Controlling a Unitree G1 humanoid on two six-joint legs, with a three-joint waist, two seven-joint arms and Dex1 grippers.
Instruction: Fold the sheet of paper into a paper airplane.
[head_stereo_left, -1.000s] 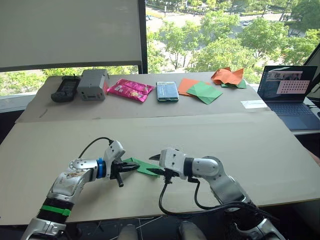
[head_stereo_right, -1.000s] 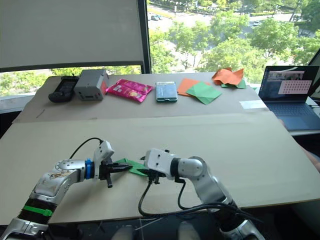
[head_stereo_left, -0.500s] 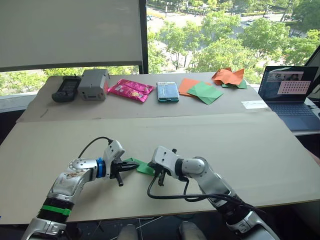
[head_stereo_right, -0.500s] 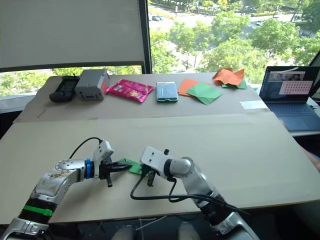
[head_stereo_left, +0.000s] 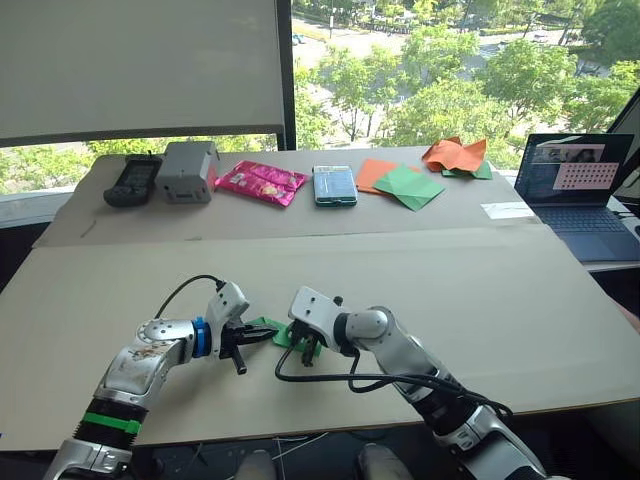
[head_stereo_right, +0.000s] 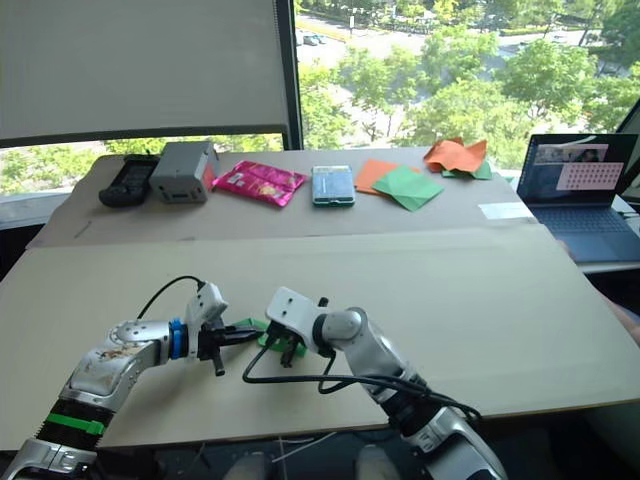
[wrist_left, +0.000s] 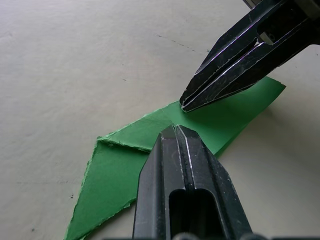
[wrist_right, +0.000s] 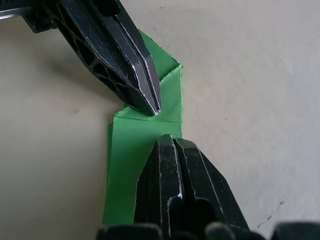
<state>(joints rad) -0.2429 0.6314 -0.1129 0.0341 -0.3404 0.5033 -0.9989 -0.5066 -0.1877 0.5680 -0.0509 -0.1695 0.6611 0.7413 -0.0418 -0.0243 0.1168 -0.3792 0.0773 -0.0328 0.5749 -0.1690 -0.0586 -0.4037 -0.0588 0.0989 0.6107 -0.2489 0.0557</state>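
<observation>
Shifted leftward since a second ago: right gripper (wrist_right: 170, 145), fingers pressed together, tip down on folded green sheet of paper (wrist_left: 150, 150) lying long-axis between both arms on table (head_stereo_left: 450, 290), left gripper (wrist_left: 177, 137) likewise closed, tips nearly meeting.

Bright daylight from window (head_stereo_left: 450, 70) behind; soft shadows on table (head_stereo_left: 500, 300); wrist views sharp.

Bare tabletop (head_stereo_left: 480, 300) around both hands, clutter row (head_stereo_left: 260, 180) far back
</observation>
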